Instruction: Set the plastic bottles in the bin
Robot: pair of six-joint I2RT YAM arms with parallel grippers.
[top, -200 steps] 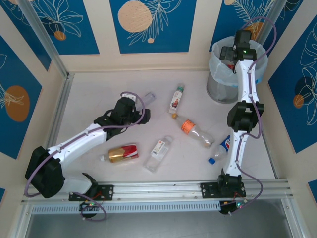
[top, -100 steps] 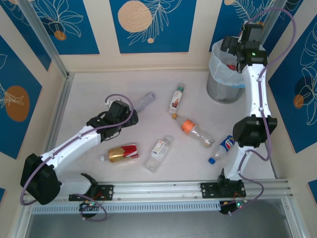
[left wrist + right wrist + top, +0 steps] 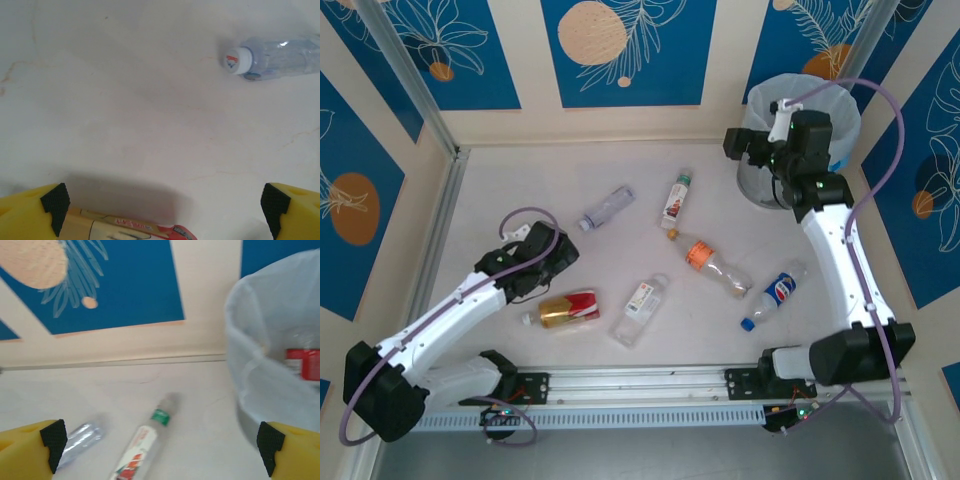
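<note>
Several plastic bottles lie on the white table: a clear one (image 3: 607,207), a green-capped one (image 3: 676,199), an orange-labelled one (image 3: 715,264), a blue-labelled one (image 3: 775,293), a small white-labelled one (image 3: 642,310) and a gold-and-red one (image 3: 565,309). The bin (image 3: 756,186) stands at the far right, and a red-labelled bottle (image 3: 302,362) lies inside it. My left gripper (image 3: 552,262) hangs open just beyond the gold-and-red bottle (image 3: 110,225), with nothing between its fingers. The clear bottle (image 3: 272,57) lies ahead to the right. My right gripper (image 3: 743,146) is open and empty beside the bin's (image 3: 260,365) left rim, facing the green-capped bottle (image 3: 145,445).
Blue-patterned walls close in the table at the back and on both sides. A metal rail (image 3: 700,380) runs along the near edge between the arm bases. Bare tabletop lies at the far left and behind the bottles.
My right arm swung from above the bin to its left side. My left arm drew back from the clear bottle toward the gold-and-red one. Both grippers stayed open.
</note>
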